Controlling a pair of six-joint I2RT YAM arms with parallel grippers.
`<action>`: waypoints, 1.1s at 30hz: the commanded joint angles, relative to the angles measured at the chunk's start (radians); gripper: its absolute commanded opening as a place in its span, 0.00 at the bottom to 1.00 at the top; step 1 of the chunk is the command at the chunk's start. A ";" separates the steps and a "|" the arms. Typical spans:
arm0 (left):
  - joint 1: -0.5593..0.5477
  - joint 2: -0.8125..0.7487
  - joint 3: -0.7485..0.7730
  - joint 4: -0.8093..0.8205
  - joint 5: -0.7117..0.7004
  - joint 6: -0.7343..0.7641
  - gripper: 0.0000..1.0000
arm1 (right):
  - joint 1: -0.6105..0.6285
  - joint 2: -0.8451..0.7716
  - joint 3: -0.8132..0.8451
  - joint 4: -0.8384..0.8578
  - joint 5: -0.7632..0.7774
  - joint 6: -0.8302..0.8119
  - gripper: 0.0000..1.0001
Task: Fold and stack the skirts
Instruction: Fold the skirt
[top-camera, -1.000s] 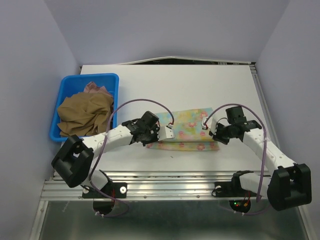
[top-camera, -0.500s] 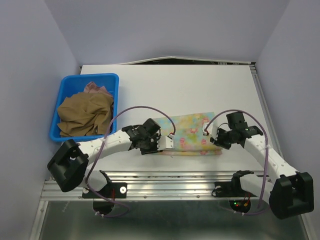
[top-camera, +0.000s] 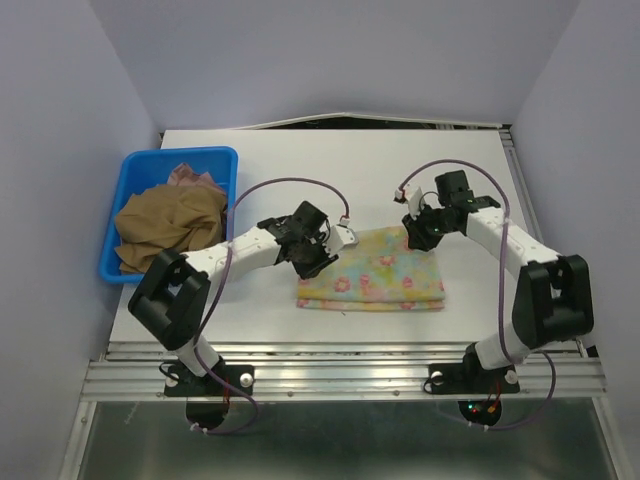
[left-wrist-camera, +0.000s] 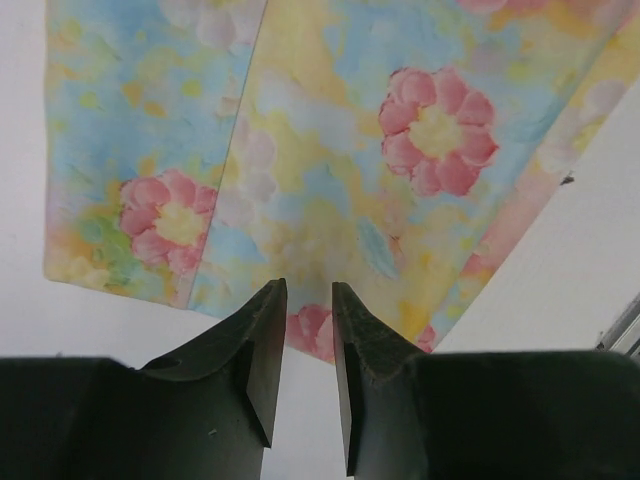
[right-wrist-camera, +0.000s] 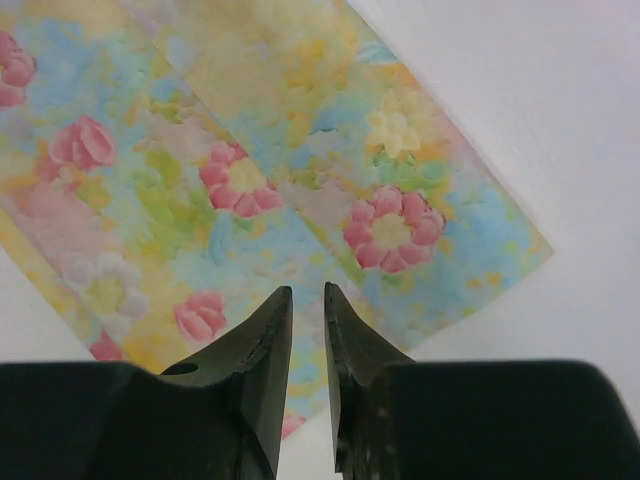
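Left wrist: flowered cloth (left-wrist-camera: 400, 190) lies beneath left hand (left-wrist-camera: 307, 292).

The left arm (top-camera: 240, 251) and right arm (top-camera: 500, 238) are white tubular links joined by chunky black motor housings. A thin purple cable (top-camera: 290, 182) arcs along each. The black bases (top-camera: 470, 382) show small red and green lights. The fingers (left-wrist-camera: 262, 350) are matte black, tapered, with flat inner faces.
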 joint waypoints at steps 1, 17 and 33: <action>0.028 0.051 -0.010 0.048 0.007 -0.124 0.36 | 0.006 0.133 0.061 0.003 0.008 0.085 0.25; 0.229 0.238 0.315 0.078 -0.141 -0.144 0.38 | 0.026 0.532 0.215 0.228 0.224 0.128 0.24; 0.183 0.318 0.150 0.091 -0.073 -0.251 0.26 | 0.136 0.384 0.496 0.347 0.281 0.373 0.27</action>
